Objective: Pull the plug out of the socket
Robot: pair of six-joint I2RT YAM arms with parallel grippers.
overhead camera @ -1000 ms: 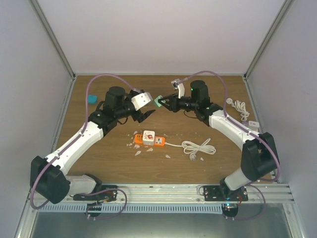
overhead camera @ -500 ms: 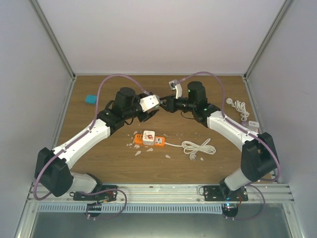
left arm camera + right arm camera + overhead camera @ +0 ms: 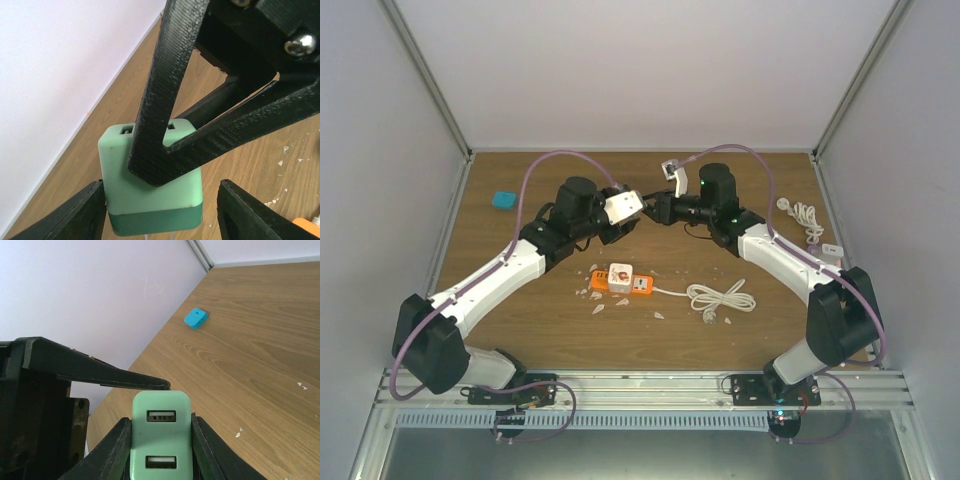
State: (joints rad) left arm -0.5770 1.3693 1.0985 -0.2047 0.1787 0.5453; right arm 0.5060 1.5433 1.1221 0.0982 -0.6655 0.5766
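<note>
My right gripper [image 3: 161,421] is shut on a pale green USB plug [image 3: 161,440] and holds it in the air over the table's far middle. My left gripper [image 3: 161,187] is open, with its fingers [image 3: 80,215] on either side of the same plug [image 3: 150,185]. The left finger is close against the plug and the right one stands apart. In the top view the two grippers [image 3: 642,212] meet and the plug is hidden. An orange socket strip [image 3: 620,279] with a white plug in it lies on the table below them.
A white coiled cable [image 3: 720,297] runs from the strip. A blue adapter [image 3: 503,200] lies at the far left. Another white cable [image 3: 805,215] and a white adapter [image 3: 832,250] lie at the right. White scraps are scattered round the strip.
My left arm has swung right, and its open fingers now straddle the green plug. My right gripper has hardly moved.
</note>
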